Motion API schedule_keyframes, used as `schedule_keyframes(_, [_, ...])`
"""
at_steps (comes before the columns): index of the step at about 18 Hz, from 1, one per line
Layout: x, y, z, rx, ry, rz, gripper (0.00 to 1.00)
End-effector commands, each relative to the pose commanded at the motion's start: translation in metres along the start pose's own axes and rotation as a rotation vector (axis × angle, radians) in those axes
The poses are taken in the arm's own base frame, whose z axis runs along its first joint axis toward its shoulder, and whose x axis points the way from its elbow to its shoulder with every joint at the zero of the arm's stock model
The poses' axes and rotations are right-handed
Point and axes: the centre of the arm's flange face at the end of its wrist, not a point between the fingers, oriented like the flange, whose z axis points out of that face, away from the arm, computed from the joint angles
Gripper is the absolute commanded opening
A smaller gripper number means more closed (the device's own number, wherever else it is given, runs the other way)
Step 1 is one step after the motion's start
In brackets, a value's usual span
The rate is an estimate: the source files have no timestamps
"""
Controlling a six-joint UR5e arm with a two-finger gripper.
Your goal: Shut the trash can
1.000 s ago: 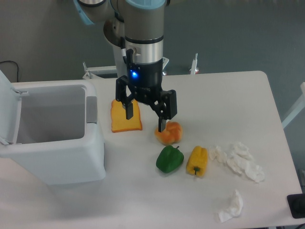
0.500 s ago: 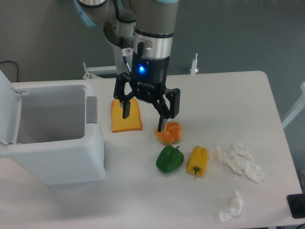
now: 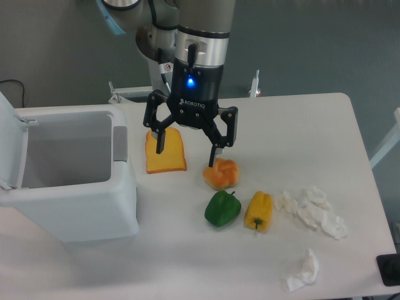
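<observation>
White table (image 3: 300, 125) with rounded corners, carrying a large white trash can (image 3: 75, 206) at its left edge, lid raised. Right of the bin, an orange wedge of toast-like food (image 3: 167, 159), then a round orange item (image 3: 222, 175), with a green pepper (image 3: 222, 209) and a yellow pepper (image 3: 259, 211) side by side just in front of it. Further right, a cluster of crumpled white tissue (image 3: 312, 210), and a separate crumpled piece (image 3: 304, 270) near the front edge.
</observation>
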Motion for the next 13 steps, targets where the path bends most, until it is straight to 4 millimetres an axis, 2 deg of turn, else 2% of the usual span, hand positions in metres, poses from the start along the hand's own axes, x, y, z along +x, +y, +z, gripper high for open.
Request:
schedule_keyframes(3, [0.001, -0.009, 0.0, 0.009, 0.001, -0.016, 1.0])
schedule_keyframes(5, [0.004, -0.013, 0.008, 0.008, 0.017, -0.025, 1.0])
schedule_keyframes(13, [0.01, -0.019, 0.01, 0.052, 0.086, -0.027, 1.0])
